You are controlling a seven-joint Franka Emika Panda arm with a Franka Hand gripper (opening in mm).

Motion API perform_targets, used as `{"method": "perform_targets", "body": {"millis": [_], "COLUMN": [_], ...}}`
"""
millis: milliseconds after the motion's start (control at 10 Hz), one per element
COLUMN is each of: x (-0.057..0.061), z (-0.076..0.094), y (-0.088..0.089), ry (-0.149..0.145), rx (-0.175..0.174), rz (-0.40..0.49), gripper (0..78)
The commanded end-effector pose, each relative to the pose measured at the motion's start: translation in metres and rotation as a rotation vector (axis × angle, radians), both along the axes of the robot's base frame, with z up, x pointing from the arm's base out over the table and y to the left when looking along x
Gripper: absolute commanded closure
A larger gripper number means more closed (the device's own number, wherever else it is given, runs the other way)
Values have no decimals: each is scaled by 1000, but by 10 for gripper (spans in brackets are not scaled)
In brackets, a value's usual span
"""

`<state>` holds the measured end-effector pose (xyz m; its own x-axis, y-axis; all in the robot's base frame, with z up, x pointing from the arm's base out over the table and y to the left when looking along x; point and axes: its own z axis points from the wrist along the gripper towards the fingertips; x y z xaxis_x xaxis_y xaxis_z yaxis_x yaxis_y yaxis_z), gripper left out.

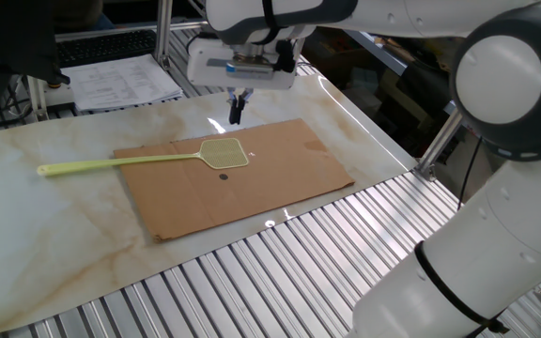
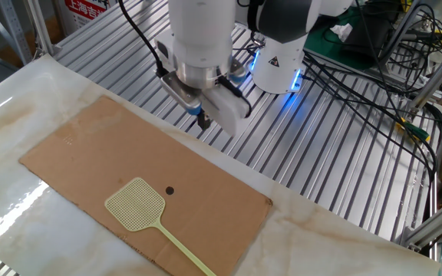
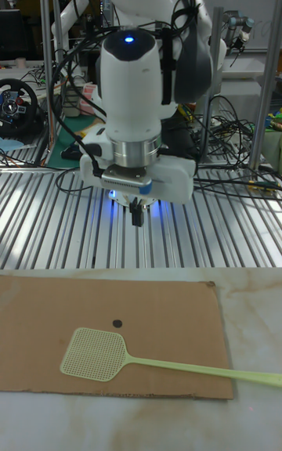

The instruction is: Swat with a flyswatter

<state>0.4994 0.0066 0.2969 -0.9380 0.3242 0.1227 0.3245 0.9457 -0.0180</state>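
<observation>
Pale yellow-green flyswatter (image 1: pixel 148 161): long thin handle, small squarish mesh head lying flat on the cardboard sheet (image 1: pixel 252 178) beside a dark spot (image 1: pixel 223 176). Gripper (image 1: pixel 237 107) hovers above, fingers together.

Brown cardboard sheet (image 1: pixel 238 178) lies flat on marble-look desk (image 1: pixel 54 244), w/ small dark dot (image 1: pixel 223 176) near its middle. Papers (image 1: pixel 125 80) lie beyond the cardboard; cables (image 2: pixel 374 69) sprawl over ribbed metal further off.
</observation>
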Motion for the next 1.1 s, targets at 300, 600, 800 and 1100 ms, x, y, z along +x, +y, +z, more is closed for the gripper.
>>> {"method": "perform_targets", "body": {"millis": [300,600,800,1100], "x": [2,3,3,3], "z": [-2,-12,-13,-13], "y": [17,19,19,19], "ry": [26,5,-3,-70], "rx": [10,4,2,-8], "rz": [-236,-273,-273,-309], "gripper": [776,776,776,776]}}
